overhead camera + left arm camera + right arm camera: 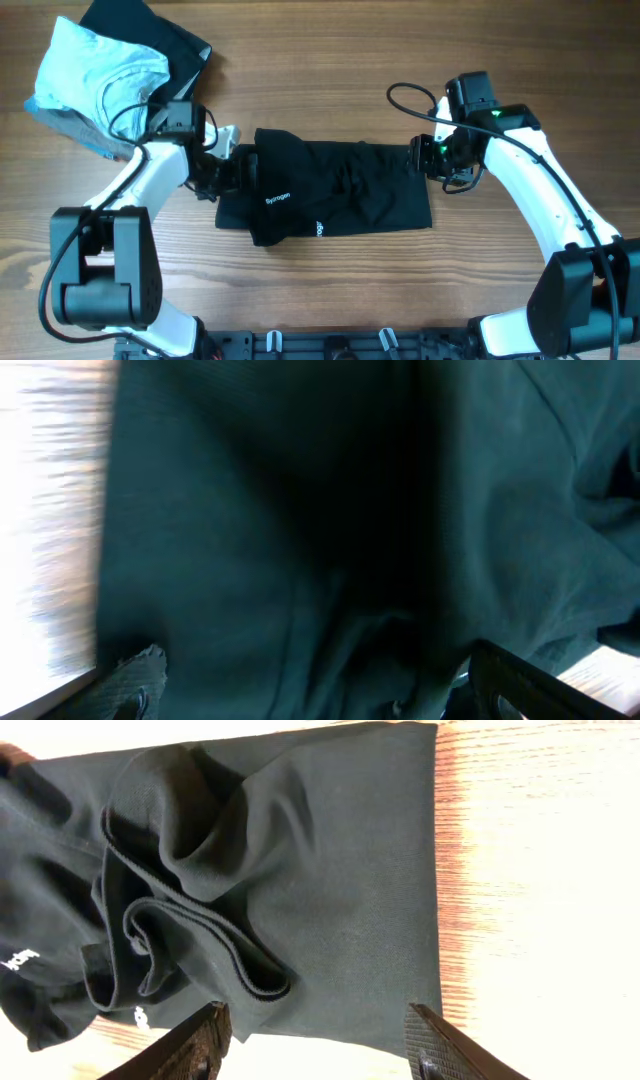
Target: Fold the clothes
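The black T-shirt (340, 195) lies folded into a band across the middle of the table, with small white print on its left part and bunched folds on top. My left gripper (232, 170) is at the shirt's left end. In the left wrist view the black cloth (300, 510) fills the frame and lies between the two spread fingers (315, 685), so the gripper is open. My right gripper (425, 158) hovers at the shirt's far right corner. In the right wrist view its fingers (315, 1045) are wide open and empty, just off the shirt's edge (330, 890).
A light blue folded shirt (100, 65) lies at the far left corner on a dark garment (180, 40), with a grey garment (75, 128) under its near edge. Bare wooden table (330, 300) runs in front of the shirt and to its right.
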`<state>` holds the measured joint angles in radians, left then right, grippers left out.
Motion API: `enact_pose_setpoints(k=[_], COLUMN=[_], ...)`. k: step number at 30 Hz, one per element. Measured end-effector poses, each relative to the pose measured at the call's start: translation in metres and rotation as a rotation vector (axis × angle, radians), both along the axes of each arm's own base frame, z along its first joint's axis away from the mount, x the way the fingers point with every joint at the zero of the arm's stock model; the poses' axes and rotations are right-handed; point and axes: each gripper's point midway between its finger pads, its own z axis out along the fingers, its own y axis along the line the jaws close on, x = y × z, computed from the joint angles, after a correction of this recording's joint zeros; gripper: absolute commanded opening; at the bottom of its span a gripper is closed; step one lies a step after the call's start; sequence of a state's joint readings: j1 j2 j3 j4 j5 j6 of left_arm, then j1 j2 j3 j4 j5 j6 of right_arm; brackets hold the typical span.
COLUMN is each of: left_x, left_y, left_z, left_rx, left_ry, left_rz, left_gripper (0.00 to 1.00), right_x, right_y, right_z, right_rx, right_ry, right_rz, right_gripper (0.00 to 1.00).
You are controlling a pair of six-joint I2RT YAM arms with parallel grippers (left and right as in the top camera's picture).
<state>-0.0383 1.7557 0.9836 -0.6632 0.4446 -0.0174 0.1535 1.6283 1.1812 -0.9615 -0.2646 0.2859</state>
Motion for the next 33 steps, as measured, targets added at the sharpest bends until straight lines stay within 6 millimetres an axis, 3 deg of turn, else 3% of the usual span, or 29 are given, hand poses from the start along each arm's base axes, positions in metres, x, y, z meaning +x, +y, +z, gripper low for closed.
enact_pose_setpoints(k=[3, 4, 5, 8, 9, 14, 18, 23, 26, 28, 29, 30, 33], left_x=[0.004, 0.006, 0.007, 0.008, 0.006, -0.01, -0.019, -0.019, -0.006, 0.006, 0.01, 0.011, 0.013], left_y=[-0.013, -0.018, -0.024, -0.036, -0.039, -0.043, -0.034, -0.021, -0.021, -0.022, -0.022, -0.022, -0.021], left_z=[-0.002, -0.002, -0.003, -0.009, -0.013, -0.022, -0.021, -0.001, 0.033, 0.067, 0.079, 0.087, 0.107], left_rx=[-0.023, -0.029, -0.034, -0.042, -0.047, -0.061, -0.065, -0.051, -0.058, -0.064, -0.064, -0.063, -0.066], left_ry=[-0.041, -0.056, -0.069, -0.074, -0.063, 0.023, 0.101, 0.122, 0.044, -0.045, -0.075, -0.098, -0.146], left_rz=[-0.043, -0.061, -0.08, -0.116, -0.125, -0.116, -0.046, 0.017, 0.02, 0.021, 0.023, 0.023, 0.027], left_gripper=[0.85, 0.74, 0.55, 0.11, 0.04, 0.04, 0.04, 0.04, 0.04, 0.04, 0.12, 0.29, 0.59], right_x=[0.0, 0.0, 0.0, -0.001, -0.001, -0.003, -0.011, -0.025, -0.03, -0.032, -0.032, -0.031, -0.026], right_y=[0.0, 0.0, 0.0, 0.0, 0.0, 0.0, -0.002, -0.004, -0.005, -0.005, -0.005, -0.005, -0.003], right_z=[0.0, 0.0, 0.0, 0.0, 0.0, -0.001, -0.012, -0.036, -0.045, -0.046, -0.047, -0.047, -0.046], right_rx=[-0.001, -0.001, -0.001, -0.001, -0.001, -0.003, -0.007, -0.009, -0.009, -0.009, -0.009, -0.008, 0.0], right_ry=[0.0, -0.001, 0.0, 0.002, 0.004, 0.01, 0.032, 0.065, 0.08, 0.085, 0.086, 0.079, 0.058], right_rz=[0.004, 0.004, 0.004, 0.004, 0.004, 0.009, 0.016, -0.008, -0.024, -0.027, -0.031, -0.027, -0.026], right_gripper=[0.61, 0.61, 0.62, 0.64, 0.63, 0.34, 0.23, 0.23, 0.31, 0.43, 0.5, 0.54, 0.57])
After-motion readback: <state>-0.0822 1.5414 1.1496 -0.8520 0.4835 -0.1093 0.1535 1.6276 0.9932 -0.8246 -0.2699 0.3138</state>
